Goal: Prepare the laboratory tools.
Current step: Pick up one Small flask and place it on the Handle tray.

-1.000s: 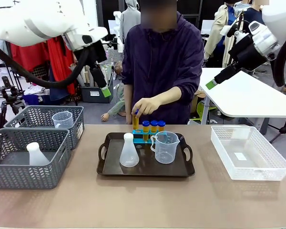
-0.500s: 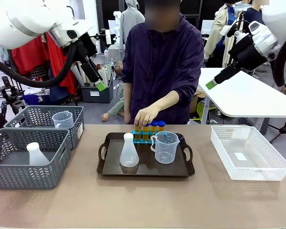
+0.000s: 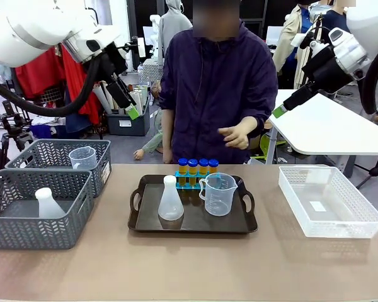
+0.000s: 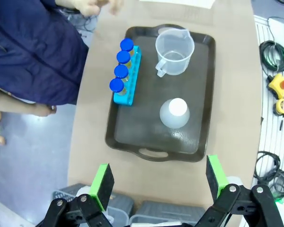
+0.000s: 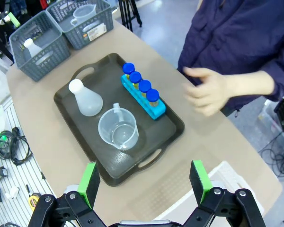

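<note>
On the black tray [image 3: 239,225] stand a blue rack [image 3: 188,184] holding the blue-capped amber tubes [image 3: 198,168], a clear handled beaker [image 3: 218,195] and a white conical flask [image 3: 171,200]. In the left wrist view the rack [image 4: 128,78], the beaker [image 4: 174,51] and the flask [image 4: 175,112] lie far below my open left gripper [image 4: 157,177]. My right gripper [image 5: 144,179] is open too, high over the table's right side. The left gripper [image 3: 131,112] hangs at upper left, and a green right fingertip [image 3: 278,112] shows at upper right. The person's hand [image 3: 238,134] hovers behind the tray.
Two grey mesh baskets [image 3: 25,236] sit at the table's left, one with a second flask [image 3: 48,204], the other with a second beaker [image 3: 83,157]. A white mesh basket [image 3: 328,202] stands at the right.
The person set the last tube into the rack, then drew the hand back up and to the right. My left arm shifted slightly left; the right arm stayed still.
</note>
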`<action>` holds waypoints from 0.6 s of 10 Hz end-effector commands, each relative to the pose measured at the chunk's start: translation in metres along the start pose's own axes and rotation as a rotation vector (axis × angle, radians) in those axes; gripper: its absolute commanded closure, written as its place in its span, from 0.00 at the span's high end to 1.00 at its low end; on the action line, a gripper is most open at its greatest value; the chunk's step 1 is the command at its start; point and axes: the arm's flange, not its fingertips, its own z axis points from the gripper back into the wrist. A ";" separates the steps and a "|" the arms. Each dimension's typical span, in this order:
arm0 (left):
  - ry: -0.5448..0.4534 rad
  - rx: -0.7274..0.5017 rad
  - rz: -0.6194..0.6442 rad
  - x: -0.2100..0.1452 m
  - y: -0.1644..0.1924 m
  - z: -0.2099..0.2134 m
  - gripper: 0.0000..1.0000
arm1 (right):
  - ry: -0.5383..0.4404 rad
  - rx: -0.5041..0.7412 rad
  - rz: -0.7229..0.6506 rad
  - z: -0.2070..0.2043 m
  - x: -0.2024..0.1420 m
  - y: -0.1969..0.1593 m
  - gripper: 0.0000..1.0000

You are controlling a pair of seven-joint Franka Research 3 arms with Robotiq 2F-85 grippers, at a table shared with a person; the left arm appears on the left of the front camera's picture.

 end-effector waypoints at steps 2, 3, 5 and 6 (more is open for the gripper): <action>-0.080 -0.079 -0.008 -0.008 0.008 0.004 1.00 | -0.013 0.015 0.002 0.002 0.000 -0.001 1.00; -0.141 -0.097 -0.012 -0.016 0.014 0.008 1.00 | -0.013 0.015 0.002 0.002 0.000 -0.001 1.00; -0.217 -0.097 -0.007 -0.025 0.021 0.020 1.00 | -0.013 0.015 0.002 0.002 0.000 -0.001 1.00; -0.231 -0.081 -0.010 -0.026 0.020 0.025 1.00 | -0.013 0.015 0.002 0.002 0.000 -0.001 1.00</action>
